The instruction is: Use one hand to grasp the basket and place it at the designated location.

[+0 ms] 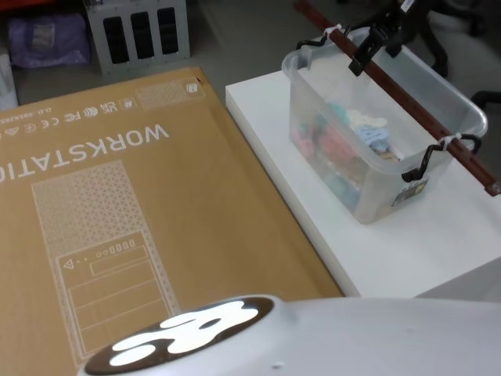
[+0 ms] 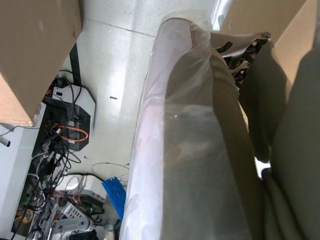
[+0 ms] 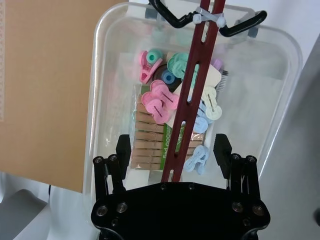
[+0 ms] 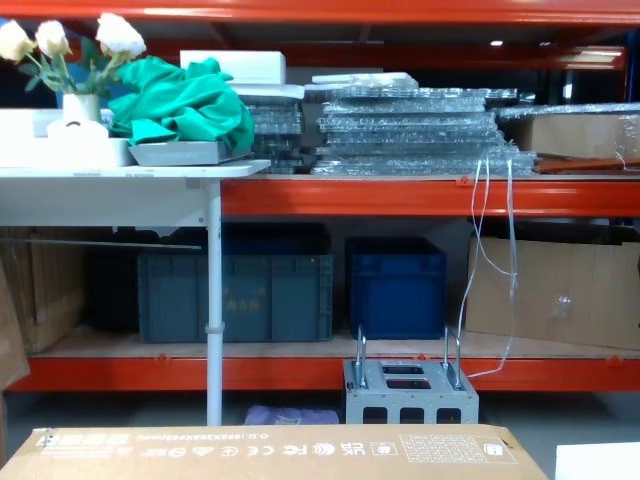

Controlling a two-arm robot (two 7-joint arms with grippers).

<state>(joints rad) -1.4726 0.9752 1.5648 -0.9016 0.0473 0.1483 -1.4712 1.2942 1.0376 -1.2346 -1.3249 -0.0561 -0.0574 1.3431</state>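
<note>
A large brown cardboard box (image 1: 117, 211) printed "WORKSTATION" lies flat on the left, its edge just beside the white tabletop (image 1: 407, 251) on the right. Beyond the box, on the floor, stands a grey metal unit (image 4: 410, 392) with dark slots, and a purple bag (image 1: 48, 37) lies to its left. Farther off, an orange steel rack (image 4: 400, 195) holds two dark blue crates (image 4: 395, 285) on its low shelf and stacks of clear plastic trays (image 4: 420, 130) above. At far left a white table (image 4: 120, 180) carries a green cloth (image 4: 185, 105) and white flowers (image 4: 70, 40).
</note>
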